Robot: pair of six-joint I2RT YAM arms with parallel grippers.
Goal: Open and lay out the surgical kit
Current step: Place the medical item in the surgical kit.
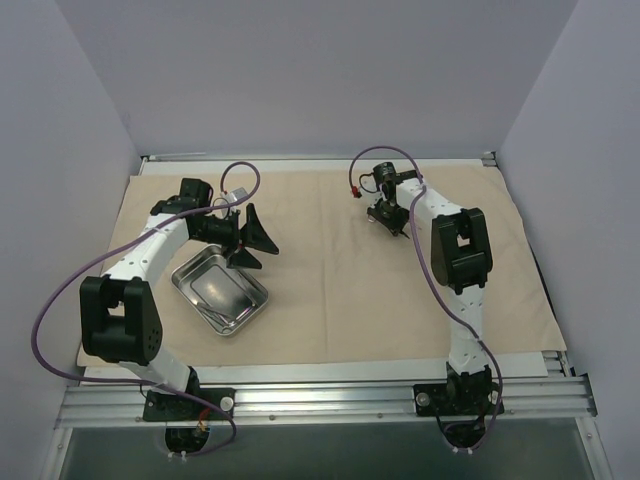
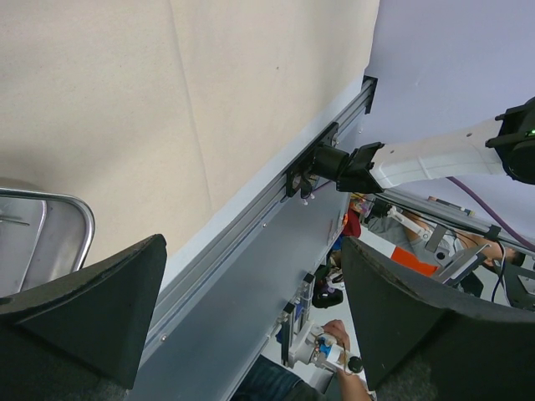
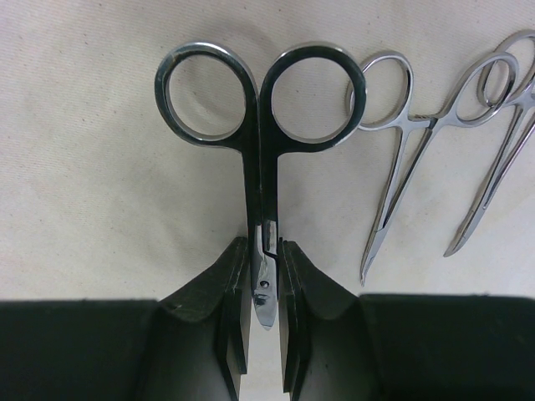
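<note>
The beige cloth wrap lies spread flat over the table. The steel tray sits on its left part, with a thin instrument lying inside. My left gripper hovers open and empty just above the tray's far corner; its jaws stand wide apart. My right gripper is low over the far middle of the cloth. In the right wrist view it is shut on the blade end of black-handled scissors, which rest on the cloth. Two forceps lie just to their right.
Grey walls enclose the table on three sides. An aluminium rail runs along the near edge by the arm bases and also shows in the left wrist view. Bare cloth stretches between the tray and the right arm.
</note>
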